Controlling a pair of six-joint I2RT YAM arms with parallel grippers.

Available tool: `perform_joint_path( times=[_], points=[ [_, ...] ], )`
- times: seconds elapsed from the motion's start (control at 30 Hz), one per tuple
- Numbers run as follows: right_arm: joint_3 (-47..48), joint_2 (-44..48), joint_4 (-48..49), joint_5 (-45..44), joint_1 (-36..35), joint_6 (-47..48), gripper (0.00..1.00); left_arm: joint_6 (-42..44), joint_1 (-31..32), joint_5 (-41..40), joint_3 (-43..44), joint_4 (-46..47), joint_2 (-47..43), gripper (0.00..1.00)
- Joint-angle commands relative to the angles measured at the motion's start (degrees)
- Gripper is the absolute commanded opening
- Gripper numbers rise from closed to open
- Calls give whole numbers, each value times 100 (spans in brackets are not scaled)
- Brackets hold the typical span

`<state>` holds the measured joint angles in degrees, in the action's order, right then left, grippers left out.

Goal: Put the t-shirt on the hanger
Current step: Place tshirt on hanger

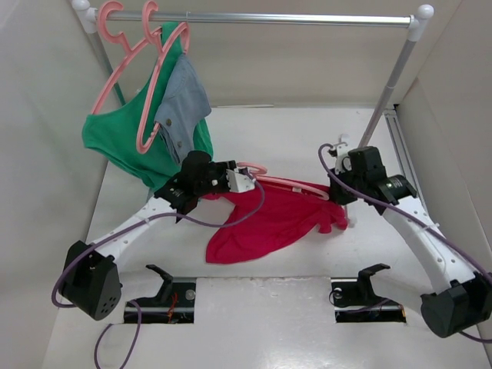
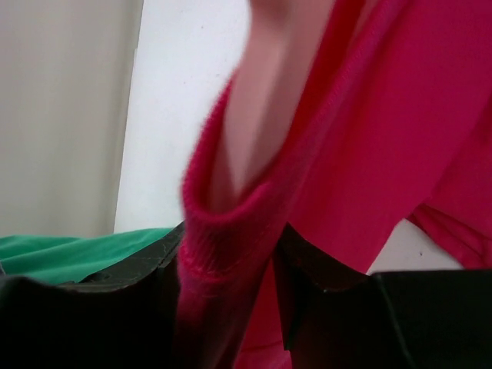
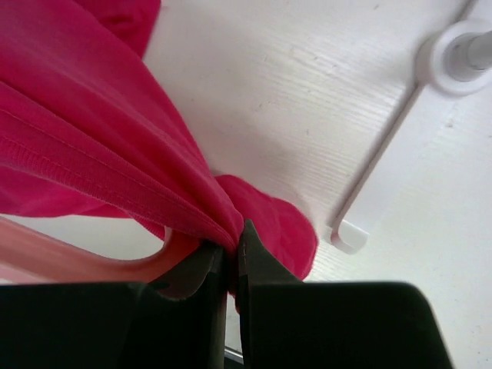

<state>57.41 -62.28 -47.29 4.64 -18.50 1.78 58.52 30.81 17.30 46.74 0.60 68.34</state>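
The t-shirt [image 1: 269, 223] lies crumpled in the middle of the white tabletop [image 1: 292, 138], stretched between the 2 arms. Its bulk spills toward the near edge, and its upper edge is lifted along the hanger [image 1: 284, 182]. The hanger shows as a thin pink line running across the top of the red cloth, with a curved bit poking out near the left arm [image 1: 131, 223].

The left jaws reach in from the left and pinch a ribbed, hemmed edge of the t-shirt [image 2: 384, 138]. In the left wrist view that red band runs down between the 2 dark fingers [image 2: 146, 269]. A blurred pink bar of the hanger [image 2: 265, 108] passes through the opening of the cloth just above them. I cannot tell whether the hanger itself is caught in that grip.

The right arm [image 1: 415, 223] comes in from the right, and the right jaws are pressed together on a bunched fold of the t-shirt [image 3: 77, 115]. The hanger [image 3: 69, 261] curves just beside the left finger.

At the back left, a metal rail [image 1: 269, 17] carries 2 other pink hangers [image 1: 127, 61], holding a green garment [image 1: 115, 142] and a grey-blue garment [image 1: 184, 100].
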Motion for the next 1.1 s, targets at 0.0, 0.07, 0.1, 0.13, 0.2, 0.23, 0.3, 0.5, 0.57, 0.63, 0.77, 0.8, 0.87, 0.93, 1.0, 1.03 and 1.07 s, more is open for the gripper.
perform_joint_path(
  times=[0.0, 0.07, 0.1, 0.13, 0.2, 0.23, 0.3, 0.5, 0.57, 0.63, 0.77, 0.8, 0.87, 0.93, 1.0, 1.03, 1.07],
  points=[
    [384, 505, -1044, -1430, 698, 253, 0, 247, -277, -1308, 29, 89, -84, 0],
    [499, 576, -1177, -1712, 952, 323, 0, 327, -277, -1422, 28, 89, -84, 0],
    [587, 629, -1247, -1765, 1023, 462, 0, 327, -277, -1422, 28, 89, -14, 0],
    [587, 629, -1248, -1765, 1102, 516, 0, 327, -277, -1483, 28, 89, -13, 0],
    [658, 630, -1248, -1713, 1156, 568, 0, 379, -277, -1545, 28, 37, 118, 0],
    [710, 630, -1248, -1660, 1156, 647, 0, 379, -277, -1545, 28, 37, 119, 0],
    [710, 568, -1143, -1117, 1156, 867, 0, 379, -277, -1441, 89, -42, 119, 0],
    [360, 506, -624, -333, 936, 1008, 0, 107, -277, -4, 615, -753, 119, 0],
    [115, 454, -467, -114, 936, 1087, 0, 107, -277, 430, 617, -1062, 171, 0],
    [-18, 506, -291, 306, 936, 1087, 0, -112, -224, 1028, 617, -1062, 294, 0],
    [-212, 611, -18, 494, 551, 886, 0, -754, -224, 2004, 933, -983, 619, 20],
    [-265, 612, 52, 494, 480, 755, 0, -824, -172, 2136, 933, -931, 707, 24],
    [-344, 612, 105, 494, 339, 658, 0, -878, 12, 2208, 995, -869, 707, 29],
    [-510, 664, 158, 494, 102, 518, 0, -817, 266, 2059, 995, -720, 769, 35],
    [-590, 665, 211, 423, -109, 394, 0, -711, 382, 1988, 995, -413, 909, 40],
    [-590, 665, 211, 423, -110, 324, 0, -650, 382, 1988, 995, -238, 979, 46],
    [-643, 665, 211, 423, -110, 323, 0, -597, 443, 2127, 995, -71, 1067, 51]
  ],
)
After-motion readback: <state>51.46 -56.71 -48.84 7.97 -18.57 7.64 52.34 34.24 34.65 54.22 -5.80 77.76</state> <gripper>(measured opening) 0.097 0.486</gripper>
